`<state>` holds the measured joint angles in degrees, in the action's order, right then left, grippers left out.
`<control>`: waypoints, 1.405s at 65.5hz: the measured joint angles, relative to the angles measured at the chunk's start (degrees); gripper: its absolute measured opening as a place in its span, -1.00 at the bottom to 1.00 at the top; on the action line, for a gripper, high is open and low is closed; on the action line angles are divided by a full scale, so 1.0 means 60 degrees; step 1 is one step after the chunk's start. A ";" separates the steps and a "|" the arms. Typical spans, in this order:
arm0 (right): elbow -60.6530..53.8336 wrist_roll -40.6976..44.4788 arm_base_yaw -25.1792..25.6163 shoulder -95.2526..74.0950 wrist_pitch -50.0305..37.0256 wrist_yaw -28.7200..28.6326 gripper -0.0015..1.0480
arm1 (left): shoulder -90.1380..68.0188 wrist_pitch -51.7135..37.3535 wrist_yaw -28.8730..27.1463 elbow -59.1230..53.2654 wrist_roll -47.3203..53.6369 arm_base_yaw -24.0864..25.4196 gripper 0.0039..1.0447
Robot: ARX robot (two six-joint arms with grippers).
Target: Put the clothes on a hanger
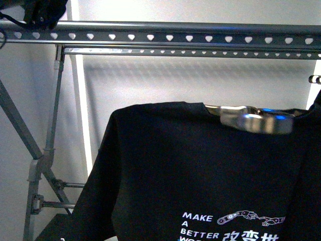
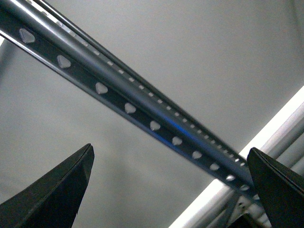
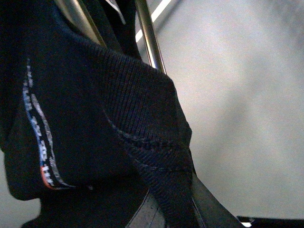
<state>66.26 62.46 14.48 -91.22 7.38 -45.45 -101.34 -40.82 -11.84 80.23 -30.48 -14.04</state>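
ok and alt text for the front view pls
A black T-shirt with white print reading "MAKE A BETTER" fills the lower right, with a blurred shiny metal piece at its collar. Above it, a grey rack's top rail, punched with heart-shaped holes, spans the picture, and its slanted legs show at the left.

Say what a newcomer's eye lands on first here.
The black T-shirt with white MAKE A BETTER lettering fills the front view's lower right, a shiny blurred metal piece at its collar. Above it the grey rail with heart-shaped holes spans the top, and also shows beyond the open left gripper.
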 joint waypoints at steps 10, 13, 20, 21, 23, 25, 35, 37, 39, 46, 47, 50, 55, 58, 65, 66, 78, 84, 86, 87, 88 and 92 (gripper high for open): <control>0.0047 -0.1512 0.0084 0.0539 0.2014 0.0332 -0.93 | 0.1035 0.2776 -0.0419 -0.1147 0.3078 -0.0313 0.45; 0.0051 -0.1985 0.0142 0.0663 0.2510 0.0393 -0.93 | 0.1501 0.2619 -0.0401 -0.1953 0.3759 -0.0291 0.31; 0.0047 -0.3854 0.0481 0.1169 0.3384 -0.0164 -0.93 | 0.2769 0.1625 -0.0091 -0.4098 0.4597 0.0113 -0.10; 0.0051 -0.4182 0.0535 0.1282 0.3501 -0.0270 -0.93 | 0.2947 0.1461 -0.0051 -0.4430 0.4656 0.0197 -0.17; 0.0069 -0.4728 0.0645 0.1519 0.3723 -0.0452 -0.94 | 0.3275 0.1162 0.0033 -0.5067 0.4761 0.0372 -0.31; 0.0117 -0.5242 0.0721 0.1668 0.3938 -0.0612 -0.94 | 0.3501 0.0962 0.0066 -0.5552 0.4827 0.0488 -0.41; 0.0729 -0.7264 0.1184 0.1912 0.4605 -0.1005 -0.94 | 0.4437 0.0244 0.0484 -0.7479 0.4943 0.0820 -0.89; 0.0936 -0.7832 0.1282 0.1869 0.4605 -0.1020 -0.94 | 0.4630 0.0120 0.0539 -0.7803 0.4943 0.0878 -0.96; 0.1166 -0.8240 0.1381 0.1800 0.4597 -0.1020 -0.94 | 0.4816 0.0004 0.0594 -0.8113 0.4962 0.0940 -0.94; 0.2226 -1.0655 0.1741 0.1158 0.3949 -0.0965 -0.94 | 0.5606 -0.0357 0.0878 -0.9293 0.5020 0.1169 -0.94; 0.2379 -1.0972 0.1770 0.1042 0.3799 -0.0962 -0.94 | 0.5716 -0.0397 0.0922 -0.9442 0.5023 0.1206 -0.94; 0.2758 -1.1788 0.1792 0.0732 0.3410 -0.0929 -0.94 | 0.5985 -0.0466 0.0994 -0.9803 0.5023 0.1300 -0.94; 0.3231 -1.2812 0.1745 0.0350 0.2925 -0.0783 -0.94 | 0.6364 -0.0525 0.1075 -1.0269 0.5023 0.1417 -0.94; 0.3504 -1.3231 0.1679 0.0127 0.2772 -0.0641 -0.94 | 0.6575 -0.0535 0.1115 -1.0513 0.5023 0.1479 -0.94; 0.4309 -1.4364 0.1497 -0.0521 0.2670 -0.0288 -0.94 | 0.7140 -0.0539 0.1260 -1.1056 0.5023 0.1610 -0.94; 0.4473 -1.4528 0.1468 -0.0656 0.2670 -0.0233 -0.94 | 0.7242 -0.0535 0.1279 -1.1147 0.5027 0.1632 -0.94; 0.5504 -1.5639 0.1246 -0.1723 0.2626 0.0211 -0.94 | 0.8131 -0.0332 0.1902 -1.1795 0.5031 0.2284 -0.94; 0.5960 -1.6214 0.1166 -0.2302 0.2590 0.0463 -0.94 | 0.8681 -0.0095 0.1923 -1.2116 0.5031 0.2313 -0.94; 0.6189 -1.6622 0.1144 -0.2575 0.2481 0.0503 -0.94 | 0.8961 0.0055 0.1945 -1.2254 0.5031 0.2317 -0.94; 0.6277 -1.6775 0.1137 -0.2685 0.2437 0.0517 -0.94 | 0.9078 0.0120 0.1942 -1.2313 0.5031 0.2317 -0.94; 0.6331 -1.6815 0.1133 -0.2736 0.2412 0.0525 -0.94 | 0.9133 0.0149 0.1942 -1.2338 0.5031 0.2317 -0.94; 0.6572 -1.7249 0.1122 -0.2983 0.2342 0.0601 -0.94 | 0.9395 0.0299 0.1942 -1.2440 0.5031 0.2317 -0.94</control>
<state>105.69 -41.04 21.21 -109.12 21.43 -41.85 -44.97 -39.03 -0.19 5.58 -0.30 -0.14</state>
